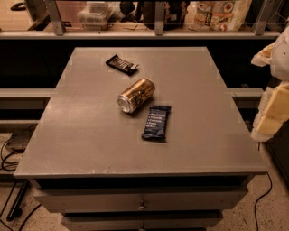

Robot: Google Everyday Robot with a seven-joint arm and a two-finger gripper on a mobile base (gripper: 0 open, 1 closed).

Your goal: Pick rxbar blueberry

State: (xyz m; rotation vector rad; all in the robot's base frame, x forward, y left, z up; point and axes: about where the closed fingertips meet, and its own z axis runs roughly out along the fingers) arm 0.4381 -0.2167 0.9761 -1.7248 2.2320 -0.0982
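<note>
The rxbar blueberry (156, 122) is a flat dark navy-blue wrapper with rows of light text. It lies flat near the middle of the grey table (90, 135), just right of and in front of a gold can. My gripper (273, 108) shows as a pale white and yellowish shape at the right edge of the view, beyond the table's right side and well apart from the bar. Nothing is seen in it.
A gold can (136, 95) lies on its side, close to the bar's upper left. A smaller black bar wrapper (122, 64) with white lettering lies at the back. A shelf with packages (221, 13) runs behind the table. Cables (11, 158) lie on the floor at left.
</note>
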